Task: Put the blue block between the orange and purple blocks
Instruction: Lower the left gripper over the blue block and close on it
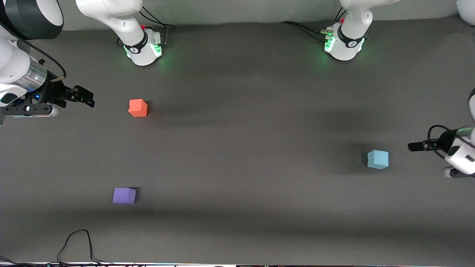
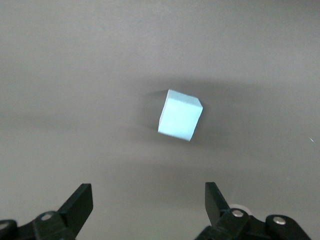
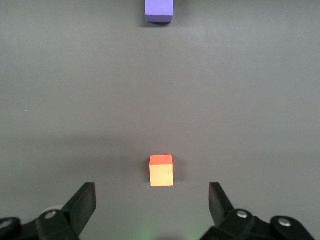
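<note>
**blockhead42:** Three cubes were sitting on the desk (image 1: 237, 222), all well apart. Nearest the front camera was the purple block (image 1: 124, 195), toward the right arm's end. A bit farther from the camera, at the left arm's end, was the blue block (image 1: 377, 159), sitting slightly skewed and untouched. Farthest was the orange block (image 1: 138, 108), back on the right arm's end. So the gap it needed to land in was bare desk between orange and purple.

**gripgoblin:** And the pincers?

**blockhead42:** Left pincer (image 1: 412, 146) was still well above the blue block and off to its side, jaws spread wide and empty, wider than the cube going by the left wrist view (image 2: 180, 115). Right pincer (image 1: 88, 100) waited over the desk near orange, also wide open and holding nothing.

**gripgoblin:** How'd you reckon it handles?

**blockhead42:** Looked matte, maybe foam, so my guess was light, grippy, not fragile, possibly a little squishy. I'd have taken it on two opposite flat sides, mid-height, after turning the wrist to match its skew. Catch a corner and it'd probably twist or scoot away.
</note>
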